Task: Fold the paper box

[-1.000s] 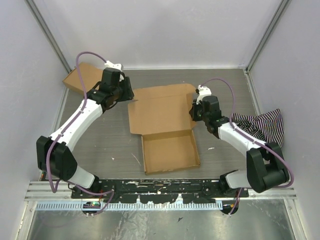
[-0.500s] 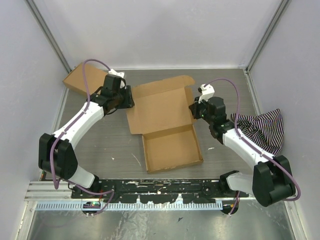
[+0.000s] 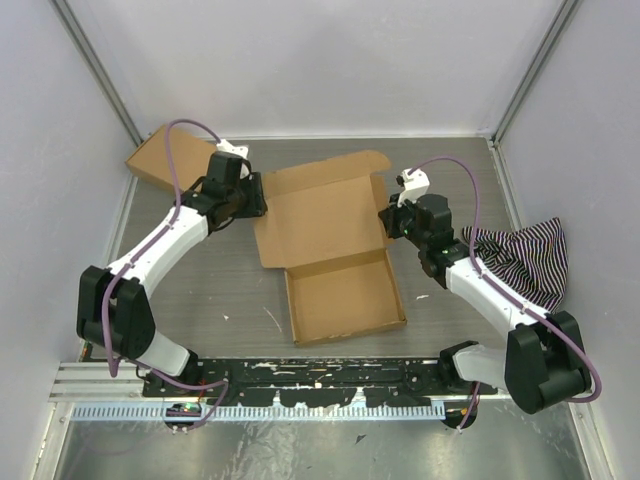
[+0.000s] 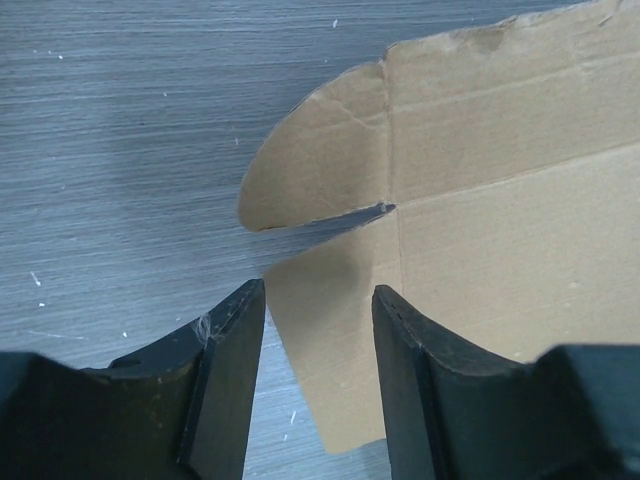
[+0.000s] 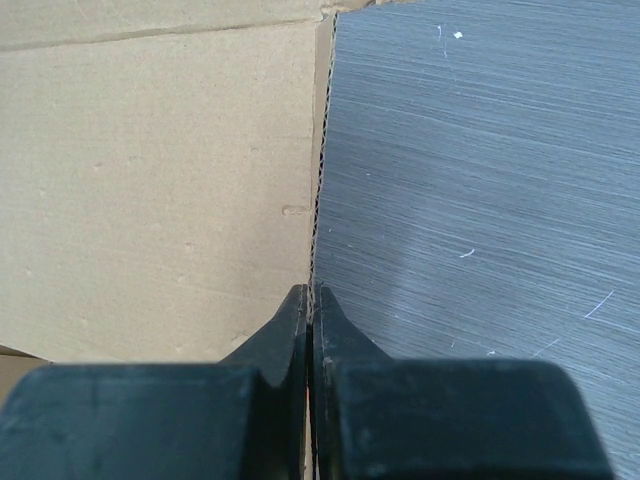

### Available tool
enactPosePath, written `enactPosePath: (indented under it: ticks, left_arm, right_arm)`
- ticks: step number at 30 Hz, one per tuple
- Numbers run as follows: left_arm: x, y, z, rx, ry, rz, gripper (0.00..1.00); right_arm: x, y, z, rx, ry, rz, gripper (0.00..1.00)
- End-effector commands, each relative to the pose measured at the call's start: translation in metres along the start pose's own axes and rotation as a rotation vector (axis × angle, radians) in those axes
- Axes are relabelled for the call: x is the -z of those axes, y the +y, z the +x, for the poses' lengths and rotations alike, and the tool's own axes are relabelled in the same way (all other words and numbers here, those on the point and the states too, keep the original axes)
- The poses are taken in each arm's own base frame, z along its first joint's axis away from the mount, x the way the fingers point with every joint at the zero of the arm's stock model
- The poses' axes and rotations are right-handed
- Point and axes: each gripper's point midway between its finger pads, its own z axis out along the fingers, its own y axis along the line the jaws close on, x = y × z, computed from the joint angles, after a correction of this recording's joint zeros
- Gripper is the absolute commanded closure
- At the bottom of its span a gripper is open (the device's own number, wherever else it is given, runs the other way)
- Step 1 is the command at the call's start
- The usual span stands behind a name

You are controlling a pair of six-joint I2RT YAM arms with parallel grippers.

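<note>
The paper box lies in the middle of the table. Its shallow tray is nearest me and its open lid panel is held up at a slant behind it. My left gripper is open at the lid's left edge. In the left wrist view the left side flap lies in the gap between the fingers. My right gripper is shut on the lid's right side flap. In the right wrist view that flap's thin corrugated edge stands upright and runs into the closed gripper.
A second, finished brown cardboard box sits at the back left corner, behind the left arm. A black-and-white striped cloth lies at the right wall beside the right arm. Grey walls enclose the table on three sides.
Since a second ago the left gripper has moved nearer, along the lid's left edge. The box has turned slightly and shifted right. Almost nothing moved in the last half second.
</note>
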Motion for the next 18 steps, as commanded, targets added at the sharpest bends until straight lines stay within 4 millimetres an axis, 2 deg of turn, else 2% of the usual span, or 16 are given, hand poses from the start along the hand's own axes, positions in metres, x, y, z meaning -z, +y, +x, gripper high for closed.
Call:
enactPosePath:
  ticks: [1,9,18]
  left_arm:
    - [-0.001,0.002,-0.010,0.004,-0.083,0.025,0.45]
    - [-0.006,0.007,-0.008,0.040,-0.108,0.053,0.42]
    - [-0.009,-0.011,-0.014,0.079,-0.152,0.181,0.43]
  right_arm:
    - [0.004,0.008,-0.031,0.011,-0.105,-0.028,0.99]
    - [0.004,0.011,-0.036,0.007,-0.114,-0.046,0.99]
    - [0.007,0.014,-0.033,0.005,-0.107,-0.059,0.99]
